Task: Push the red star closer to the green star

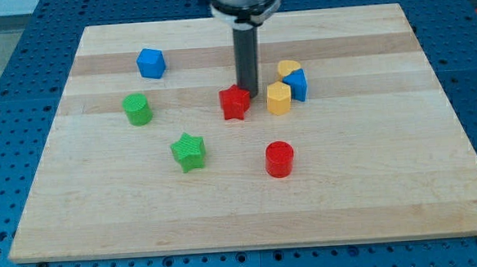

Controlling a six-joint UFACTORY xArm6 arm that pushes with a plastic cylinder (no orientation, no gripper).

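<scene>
Tip [249, 95] touching red star [234, 102], upper-right side. Green star [189, 151] lower-left, apart. No hand fitted; state cannot tell.

We see the red star [234, 102] lying flat on the table [372, 184], near the middle and a little toward the view's top. It is a chunky, bright red block with blunt points, its top face level. Our tip [248, 95] stands just at its upper right edge, touching or very nearly so; we cannot tell which. The green star [189, 151] lies flat too, below the red star and to the view's left, well apart from it. It is of like size and shape, with a faintly ridged top face.
</scene>
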